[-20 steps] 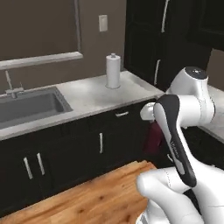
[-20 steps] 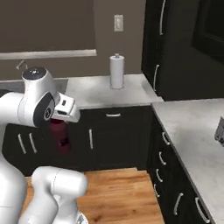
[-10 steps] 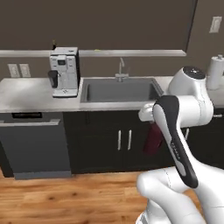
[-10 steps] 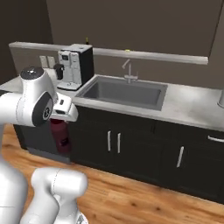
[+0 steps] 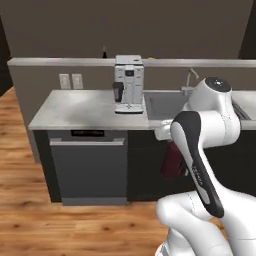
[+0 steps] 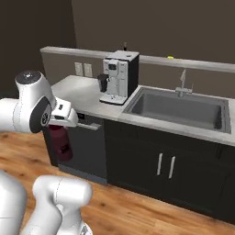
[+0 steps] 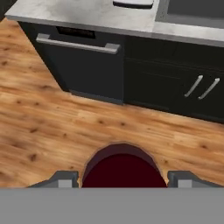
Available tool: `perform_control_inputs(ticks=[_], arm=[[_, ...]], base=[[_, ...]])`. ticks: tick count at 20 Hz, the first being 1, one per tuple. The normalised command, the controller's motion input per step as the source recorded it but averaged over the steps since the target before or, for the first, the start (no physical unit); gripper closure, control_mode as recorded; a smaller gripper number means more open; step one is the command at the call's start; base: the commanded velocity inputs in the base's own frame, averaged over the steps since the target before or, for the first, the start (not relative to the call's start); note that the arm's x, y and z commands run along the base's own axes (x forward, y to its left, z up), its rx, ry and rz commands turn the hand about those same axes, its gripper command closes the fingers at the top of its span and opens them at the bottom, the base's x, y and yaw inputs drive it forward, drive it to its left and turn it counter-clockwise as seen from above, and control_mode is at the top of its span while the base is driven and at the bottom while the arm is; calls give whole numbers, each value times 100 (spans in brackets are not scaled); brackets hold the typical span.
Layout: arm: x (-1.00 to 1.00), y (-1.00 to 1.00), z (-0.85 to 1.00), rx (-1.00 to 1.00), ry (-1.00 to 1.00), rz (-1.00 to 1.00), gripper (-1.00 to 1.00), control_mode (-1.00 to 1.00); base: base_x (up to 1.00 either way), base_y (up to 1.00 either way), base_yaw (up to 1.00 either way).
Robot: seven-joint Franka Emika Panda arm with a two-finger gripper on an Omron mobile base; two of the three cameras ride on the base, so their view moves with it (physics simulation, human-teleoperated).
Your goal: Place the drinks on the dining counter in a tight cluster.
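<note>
Fingers (image 7: pixel 122 180) clamp squat maroon bottle (image 7: pixel 122 168) | plank wood floor (image 7: pixel 52 118)

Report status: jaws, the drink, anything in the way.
Jaws closed on the squat maroon bottle, gripper hanging over wood floor. Dishwasher and counter with coffee machine ahead. Nothing blocking the arm.

- A home kitchen is showing here: a grey stone worktop (image 5: pixel 75 112) is running over dark cabinets (image 6: pixel 165 165).
- A silver coffee machine (image 5: pixel 129 84) is standing at 12 o'clock in the left base view, beside a sunken sink (image 6: pixel 179 108) with a tap (image 6: pixel 182 85).
- A built-in dishwasher (image 5: pixel 89 167) is sitting at 9 o'clock, above a wood plank floor (image 7: pixel 52 122).
</note>
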Motion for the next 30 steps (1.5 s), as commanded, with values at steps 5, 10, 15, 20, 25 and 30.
perform_control_inputs(ticks=[5, 10, 15, 20, 25, 30], arm=[[0, 0, 0, 0, 0, 0, 100, 100], [0, 0, 0, 0, 0, 0, 100, 100], [0, 0, 0, 0, 0, 0, 100, 100], [0, 0, 0, 0, 0, 0, 100, 100], [0, 0, 0, 0, 0, 0, 100, 100], [0, 0, 0, 0, 0, 0, 100, 100]], base=[[52, 100, -1], [45, 100, -7], [47, 100, -9], [50, 100, -11], [58, 100, -13], [83, 100, -16]])
